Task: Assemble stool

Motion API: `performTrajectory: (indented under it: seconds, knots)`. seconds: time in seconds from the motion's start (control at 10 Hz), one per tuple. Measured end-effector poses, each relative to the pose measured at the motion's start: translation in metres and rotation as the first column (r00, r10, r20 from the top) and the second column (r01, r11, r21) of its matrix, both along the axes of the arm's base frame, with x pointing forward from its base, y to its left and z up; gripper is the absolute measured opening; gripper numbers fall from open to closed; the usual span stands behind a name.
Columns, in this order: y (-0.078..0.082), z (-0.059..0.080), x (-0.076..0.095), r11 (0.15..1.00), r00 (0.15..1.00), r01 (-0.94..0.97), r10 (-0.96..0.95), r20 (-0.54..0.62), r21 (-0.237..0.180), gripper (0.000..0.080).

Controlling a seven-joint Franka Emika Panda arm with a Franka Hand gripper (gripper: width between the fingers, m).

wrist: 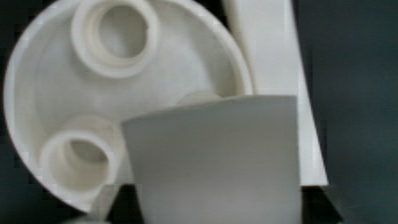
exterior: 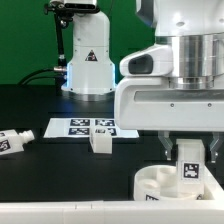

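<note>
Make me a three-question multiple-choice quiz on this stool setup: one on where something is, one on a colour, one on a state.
1. The seat is: A) below the tool; B) on the marker board; C) beside the robot base.
2. The table is: A) white; B) black; C) green.
3. The leg at the exterior view's left: A) stands upright; B) sits in the seat; C) lies on its side.
Answers: 1 A, the seat shows under the tool and its gripped leg. 2 B, the bare table is black. 3 C, that leg lies flat.
</note>
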State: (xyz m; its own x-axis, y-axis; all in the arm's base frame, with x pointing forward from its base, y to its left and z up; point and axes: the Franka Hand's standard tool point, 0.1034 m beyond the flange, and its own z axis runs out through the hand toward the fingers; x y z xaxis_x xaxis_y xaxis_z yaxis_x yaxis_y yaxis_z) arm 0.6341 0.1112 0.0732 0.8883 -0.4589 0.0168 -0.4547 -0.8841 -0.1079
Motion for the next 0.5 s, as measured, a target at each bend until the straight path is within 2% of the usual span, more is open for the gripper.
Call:
performTrajectory:
  seconds: [0.1,0.3,0.4,0.5]
  knots:
    - [0.0016,-0.0001,-0.0004,1.000,1.000,0.008,-0.008,-0.001,-0.009,0.0341]
    - [0.0011,-0.0001,-0.0003,0.987,0.987,0.162,-0.162,-0.015,0.006,0.0341]
    - [0.0022,0.0002,-0.0005,0.962,0.962,0.272,-0.272,-0.027,0.013,0.0341]
    - [0.0047,0.0018,-0.0013,0.889,0.888,0.457,-0.456,-0.054,0.015,0.0341]
